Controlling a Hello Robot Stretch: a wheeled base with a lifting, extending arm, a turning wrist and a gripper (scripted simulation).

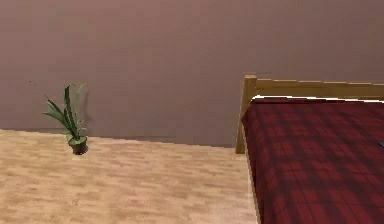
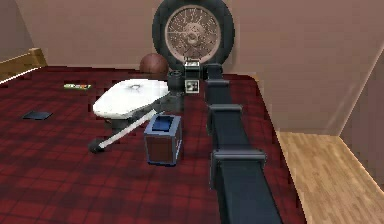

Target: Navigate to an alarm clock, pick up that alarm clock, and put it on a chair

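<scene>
A bed with a red plaid cover point(image 2: 60, 165) spreads across the arm side view, and its corner with a wooden frame point(image 1: 246, 110) stands at the forward view's right. My arm point(image 2: 235, 150) reaches out over the cover. The gripper point(image 2: 175, 82) sits at its far end, left of the white marker squares. A white rounded thing point(image 2: 130, 97) and a brown ball point(image 2: 152, 64) lie close to it, so I cannot tell whether it holds anything. A small blue-grey box point(image 2: 163, 138), perhaps the alarm clock, stands on the cover left of the arm.
A thin grey stick point(image 2: 120, 136), a small flat dark thing and a small greenish-white one lie on the bed. A large round wheel-like disc point(image 2: 195, 35) leans at the wall behind it. A potted plant point(image 1: 68, 122) stands on wooden floor point(image 1: 130, 180) by the wall.
</scene>
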